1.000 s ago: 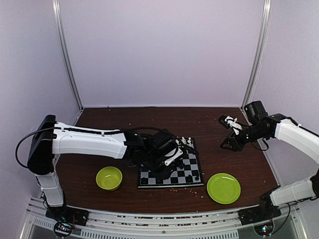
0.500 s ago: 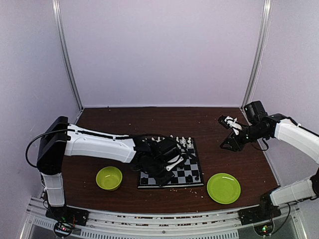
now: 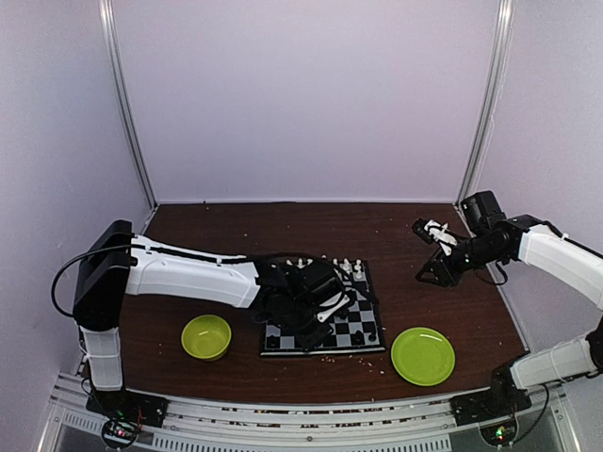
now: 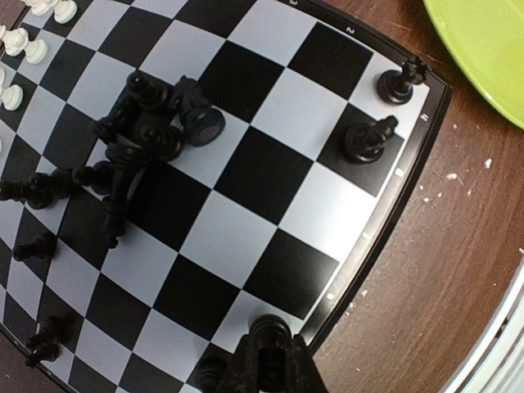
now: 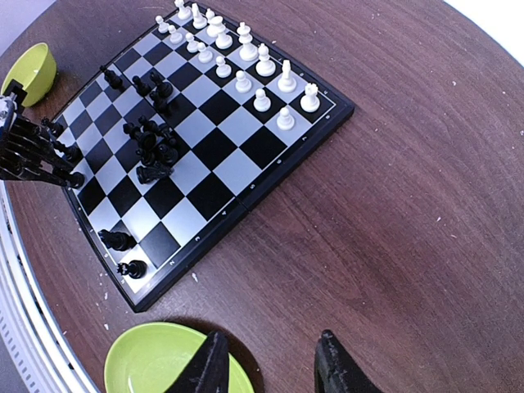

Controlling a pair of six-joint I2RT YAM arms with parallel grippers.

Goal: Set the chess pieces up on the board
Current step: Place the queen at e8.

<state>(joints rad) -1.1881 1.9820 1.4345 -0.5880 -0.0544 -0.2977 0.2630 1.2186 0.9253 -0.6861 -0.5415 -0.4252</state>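
Left wrist view: the left gripper (image 4: 266, 350) pinches a black piece (image 4: 268, 326), with the board (image 4: 246, 172) edge just below. The right gripper (image 5: 268, 364) hangs half-open, empty.

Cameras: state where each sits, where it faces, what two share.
Top external: above and behind, facing down; left arm, right arm show.
Left wrist: over the board, at its near edge, facing down; left gripper at bottom.
Right wrist: right of the board, facing it; right gripper below.
Both wrists share the green plate.
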